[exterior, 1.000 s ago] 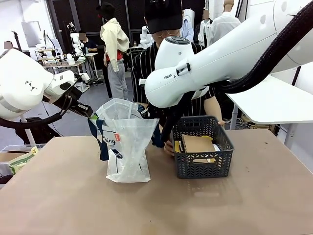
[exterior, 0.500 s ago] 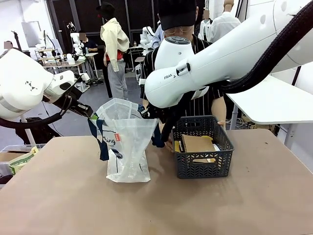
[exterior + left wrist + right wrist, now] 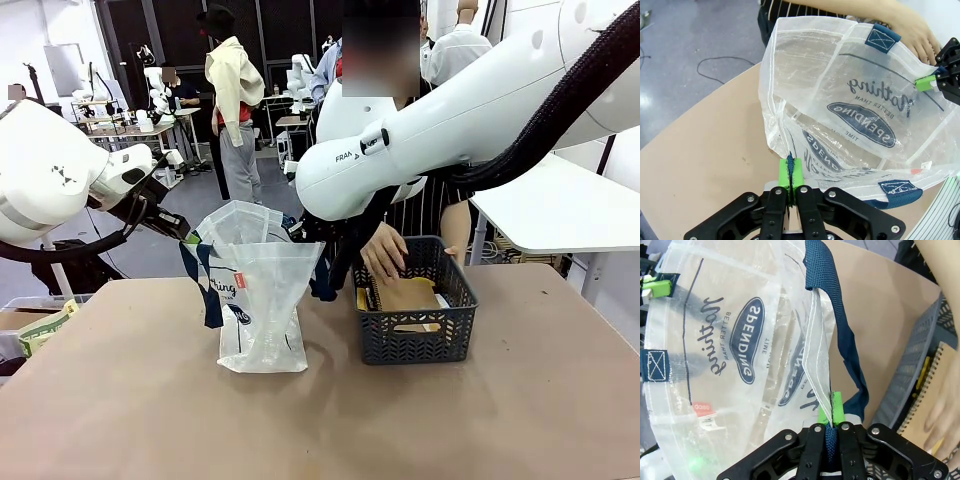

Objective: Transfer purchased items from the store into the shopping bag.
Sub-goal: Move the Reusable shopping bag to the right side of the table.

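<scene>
Brown table (image 3: 120,400), busy workshop behind.
Shopping bag (image 3: 262,300): upright at table centre, mouth held wide.
Left gripper (image 3: 792,175): pads pinched together on the bag's rim seam, 9 o'clock side.
Right gripper (image 3: 830,412): clamped on rim and navy strap, 3 o'clock side.
Basket (image 3: 415,340): just beside the bag at its 3 o'clock; contains spiral notebook (image 3: 405,295), yellow item (image 3: 362,298).
Person's hand (image 3: 384,250): inside the basket's 11 o'clock corner, fingers on the notebook; grip cannot be told.

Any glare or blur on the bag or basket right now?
Front view: even light, sharp, no glare on the shopping bag. Left wrist view: crisp, print mirrored. Right wrist view: bag crisp; basket and person's hand softer at the edge.
</scene>
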Robot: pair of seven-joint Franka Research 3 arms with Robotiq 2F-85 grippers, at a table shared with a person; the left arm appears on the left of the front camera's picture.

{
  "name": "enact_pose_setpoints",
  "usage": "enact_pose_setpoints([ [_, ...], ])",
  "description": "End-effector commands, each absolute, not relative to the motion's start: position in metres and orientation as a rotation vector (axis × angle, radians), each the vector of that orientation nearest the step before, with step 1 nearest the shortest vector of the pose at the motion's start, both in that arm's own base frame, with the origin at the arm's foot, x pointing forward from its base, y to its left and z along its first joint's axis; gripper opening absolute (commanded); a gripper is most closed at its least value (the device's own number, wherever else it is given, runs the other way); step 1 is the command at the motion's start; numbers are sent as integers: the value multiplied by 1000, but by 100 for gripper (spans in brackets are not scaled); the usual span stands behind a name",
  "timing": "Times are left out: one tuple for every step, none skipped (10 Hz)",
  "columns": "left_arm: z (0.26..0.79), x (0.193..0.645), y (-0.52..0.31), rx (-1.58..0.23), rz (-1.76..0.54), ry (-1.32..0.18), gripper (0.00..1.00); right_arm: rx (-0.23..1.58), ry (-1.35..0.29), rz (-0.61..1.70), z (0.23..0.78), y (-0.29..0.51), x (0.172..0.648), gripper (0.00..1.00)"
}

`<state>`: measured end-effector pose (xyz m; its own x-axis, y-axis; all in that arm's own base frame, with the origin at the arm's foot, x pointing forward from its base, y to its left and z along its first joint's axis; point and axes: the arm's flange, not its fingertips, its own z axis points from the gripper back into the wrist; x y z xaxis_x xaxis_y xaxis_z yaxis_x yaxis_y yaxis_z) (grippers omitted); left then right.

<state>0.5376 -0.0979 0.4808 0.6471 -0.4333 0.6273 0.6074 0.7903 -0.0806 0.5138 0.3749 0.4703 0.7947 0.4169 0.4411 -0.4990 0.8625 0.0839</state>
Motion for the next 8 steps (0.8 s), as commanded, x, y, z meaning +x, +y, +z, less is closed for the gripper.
enact_pose_setpoints([
  [481,539,-95,-289,-611,-633,0,206,-423,490,472,373,513,0],
  [481,539,-95,-289,-611,-633,0,206,-423,490,472,373,513,0],
  [481,539,-95,-289,-611,-633,0,206,-423,490,472,373,513,0],
  [481,539,-95,-289,-611,-633,0,206,-423,490,472,373,513,0],
  [481,539,-95,-289,-611,-633,0,206,-423,490,472,373,513,0],
  [481,539,-95,-289,-611,-633,0,206,-423,490,472,373,513,0],
  [481,539,-95,-289,-611,-633,0,206,-423,490,472,373,513,0],
  [481,539,-95,-289,-611,-633,0,206,-423,490,472,373,513,0],
])
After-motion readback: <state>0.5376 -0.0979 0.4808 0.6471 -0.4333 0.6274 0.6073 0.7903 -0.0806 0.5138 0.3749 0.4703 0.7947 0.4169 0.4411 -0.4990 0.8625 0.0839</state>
